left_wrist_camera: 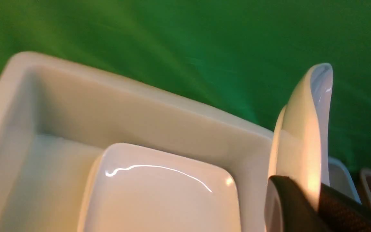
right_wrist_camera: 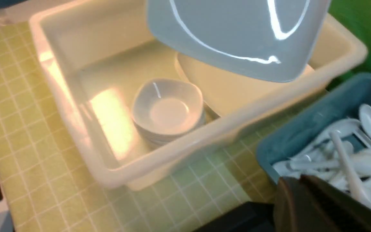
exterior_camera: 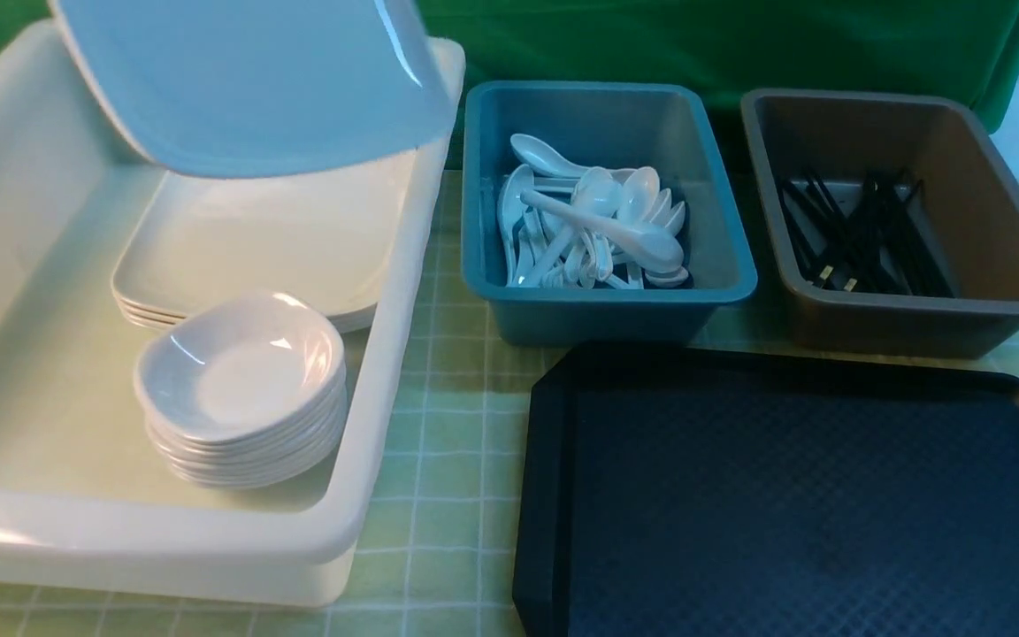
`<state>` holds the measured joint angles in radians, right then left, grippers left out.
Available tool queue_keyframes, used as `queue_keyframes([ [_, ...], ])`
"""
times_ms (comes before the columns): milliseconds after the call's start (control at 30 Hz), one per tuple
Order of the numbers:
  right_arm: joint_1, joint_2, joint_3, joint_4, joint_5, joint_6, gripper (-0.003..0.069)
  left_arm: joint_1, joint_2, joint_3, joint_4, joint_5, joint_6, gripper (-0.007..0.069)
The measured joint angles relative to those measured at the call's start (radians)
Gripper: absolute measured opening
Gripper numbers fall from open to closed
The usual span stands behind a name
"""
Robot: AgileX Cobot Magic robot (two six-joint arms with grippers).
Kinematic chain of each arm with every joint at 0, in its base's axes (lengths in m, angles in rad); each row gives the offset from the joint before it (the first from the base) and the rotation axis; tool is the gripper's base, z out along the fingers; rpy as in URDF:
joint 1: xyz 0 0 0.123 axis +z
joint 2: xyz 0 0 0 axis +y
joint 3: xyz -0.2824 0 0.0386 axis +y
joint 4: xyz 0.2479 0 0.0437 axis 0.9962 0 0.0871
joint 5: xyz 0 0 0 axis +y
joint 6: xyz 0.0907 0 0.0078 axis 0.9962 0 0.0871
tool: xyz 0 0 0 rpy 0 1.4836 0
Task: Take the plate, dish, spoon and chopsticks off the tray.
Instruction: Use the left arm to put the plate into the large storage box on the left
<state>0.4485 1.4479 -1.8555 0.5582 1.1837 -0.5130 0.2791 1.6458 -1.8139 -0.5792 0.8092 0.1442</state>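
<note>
Nearly done: lower right, tray bare, spoons and chopsticks binned, leaving only the plate, pinched at its rim by the clamped left gripper, upper left above the white bin; right gripper closed, empty.

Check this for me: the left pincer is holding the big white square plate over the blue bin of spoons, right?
Not quite. The front view shows the large glossy white square plate hanging over the big white plastic bin, not the blue plastic bin of spoons. The left pincer does hold it by its rim.
</note>
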Motion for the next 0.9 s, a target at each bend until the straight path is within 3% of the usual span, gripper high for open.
queue_keyframes([
  [167, 0.087, 0.08, -0.064, -0.002, 0.003, 0.007, 0.0008, 0.057, 0.0, 0.229, -0.106, -0.241, 0.003, 0.0004],
  [333, 0.099, 0.093, -0.068, -0.019, 0.003, 0.026, 0.0008, 0.044, 0.004, 0.441, -0.256, -0.428, 0.003, 0.0006],
  [433, 0.099, 0.093, -0.072, -0.054, 0.003, 0.046, 0.0008, -0.01, 0.005, 0.589, -0.375, -0.599, 0.003, 0.0006],
  [600, 0.099, 0.093, -0.072, -0.066, -0.003, 0.053, 0.0008, -0.128, 0.005, 0.683, -0.427, -0.828, -0.03, 0.0007],
  [900, 0.099, 0.093, -0.072, -0.071, -0.02, 0.081, 0.0008, -0.203, 0.031, 0.704, -0.394, -0.891, -0.09, 0.0007],
])
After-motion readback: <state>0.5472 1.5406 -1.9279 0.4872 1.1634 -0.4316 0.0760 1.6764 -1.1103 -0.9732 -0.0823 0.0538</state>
